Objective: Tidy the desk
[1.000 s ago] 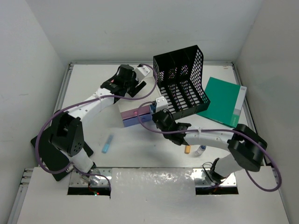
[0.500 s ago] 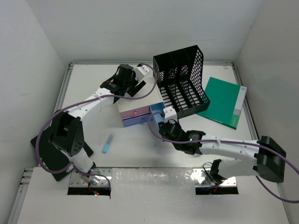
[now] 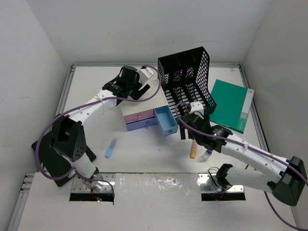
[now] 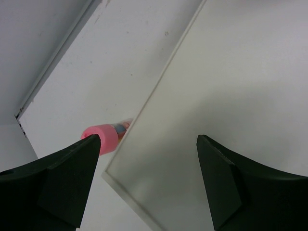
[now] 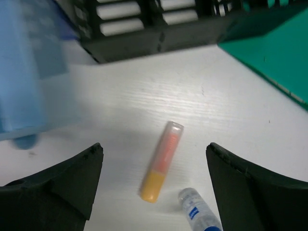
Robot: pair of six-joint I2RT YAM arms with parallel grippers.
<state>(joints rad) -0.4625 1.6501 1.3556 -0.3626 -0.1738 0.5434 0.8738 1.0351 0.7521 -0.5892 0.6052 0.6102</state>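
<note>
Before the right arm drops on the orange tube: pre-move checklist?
1. Right pincer open, empty: ok.
2. Orange tube lying flat on the desk, centered under that pincer in the wrist view: ok.
3. Clear tube close to the orange end, not touching: ok, but tight.
4. Blue drawer pulled out: ok.
5. Left pincer open above the drawer box top; whether it braces the box: cannot tell.

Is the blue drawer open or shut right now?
Open: the blue drawer is pulled well out from the small drawer box, its inside showing.
</note>
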